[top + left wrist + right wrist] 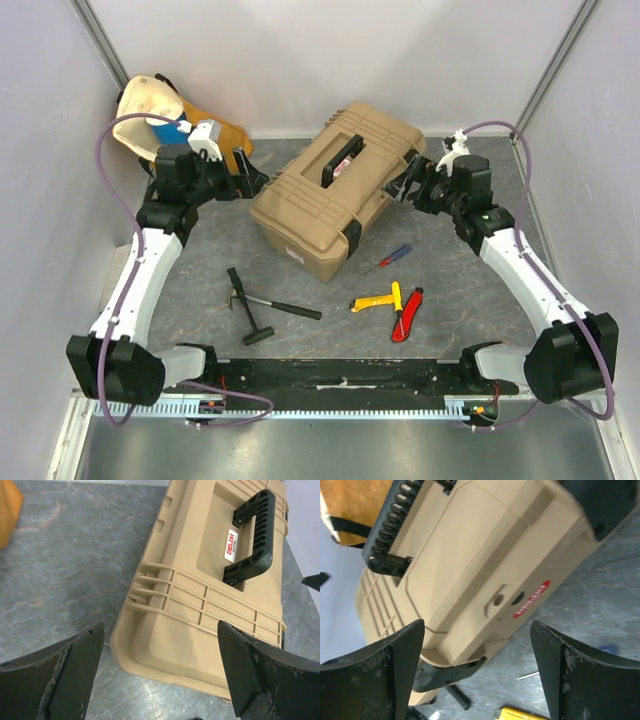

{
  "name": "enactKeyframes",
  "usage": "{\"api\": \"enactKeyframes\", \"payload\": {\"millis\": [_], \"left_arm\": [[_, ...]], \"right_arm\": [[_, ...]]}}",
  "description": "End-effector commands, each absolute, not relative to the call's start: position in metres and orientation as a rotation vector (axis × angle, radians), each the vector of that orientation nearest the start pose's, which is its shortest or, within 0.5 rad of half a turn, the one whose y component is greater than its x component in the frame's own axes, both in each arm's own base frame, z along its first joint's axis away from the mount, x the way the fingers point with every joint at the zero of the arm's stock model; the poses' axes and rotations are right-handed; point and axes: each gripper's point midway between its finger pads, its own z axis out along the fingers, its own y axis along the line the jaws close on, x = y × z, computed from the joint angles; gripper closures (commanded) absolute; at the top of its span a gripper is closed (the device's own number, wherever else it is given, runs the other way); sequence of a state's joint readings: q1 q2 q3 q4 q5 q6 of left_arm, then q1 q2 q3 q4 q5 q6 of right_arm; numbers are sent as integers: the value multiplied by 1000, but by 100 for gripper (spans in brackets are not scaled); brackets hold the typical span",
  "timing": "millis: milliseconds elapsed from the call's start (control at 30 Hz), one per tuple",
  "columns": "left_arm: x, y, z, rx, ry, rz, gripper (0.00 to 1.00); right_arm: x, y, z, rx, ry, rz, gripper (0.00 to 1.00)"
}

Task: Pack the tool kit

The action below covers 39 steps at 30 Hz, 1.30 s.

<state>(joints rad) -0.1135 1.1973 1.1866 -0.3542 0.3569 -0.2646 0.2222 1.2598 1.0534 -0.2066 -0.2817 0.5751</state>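
Tan ribbed plastic toolbox [335, 190], seemingly shut, between left claw [160, 626] and right claw [476, 625], both agape.

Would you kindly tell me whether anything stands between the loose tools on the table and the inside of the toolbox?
Yes: the toolbox is shut, so its closed lid bars the hammer, screwdriver, yellow-handled tool and red knife, all lying on the table in front of it. Nothing rests on the lid.
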Motion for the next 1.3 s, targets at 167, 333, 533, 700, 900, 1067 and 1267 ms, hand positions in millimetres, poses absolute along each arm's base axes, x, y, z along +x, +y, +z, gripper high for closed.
{"api": "enactKeyframes", "payload": {"millis": [167,333,533,700,900,1067,1267], "left_arm": [[394,-144,270,76,2011,-817,8],[393,-145,243,59,2091,-825,11],[376,-152,230,68,2129,-894,12],[369,-165,223,82,2133,-1013,16],[372,-178,216,78,2134,-1103,24],[378,-183,212,75,2133,-1129,24],[379,-165,221,36,2107,-966,16]], "right_arm": [[382,205,253,286,1970,1071,8],[391,204,225,401,2033,1048,20],[401,206,204,446,2069,1034,40],[415,210,197,428,2080,1023,48],[437,214,195,388,2074,996,53],[450,214,199,379,2052,976,54],[442,198,225,403,2028,925,43]]}}
